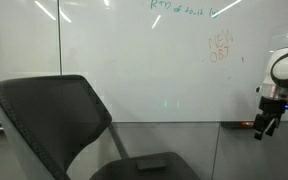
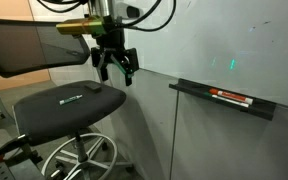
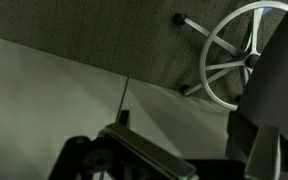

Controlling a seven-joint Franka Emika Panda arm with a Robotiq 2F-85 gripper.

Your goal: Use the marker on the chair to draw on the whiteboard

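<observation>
My gripper (image 2: 116, 70) hangs empty with its jaws spread wide, beside the chair (image 2: 54, 108) and close to the whiteboard (image 2: 234, 35) (a marker lies on the chair seat).

We kept our arm (image 1: 287, 66) raised with the wrist pointing down. Our tool (image 2: 116, 72) hung below it in the air, its dark fingers (image 2: 130, 72) spread wide with nothing between them. In the wrist view its dark base and both fingers showed, along the lower edge.
</observation>
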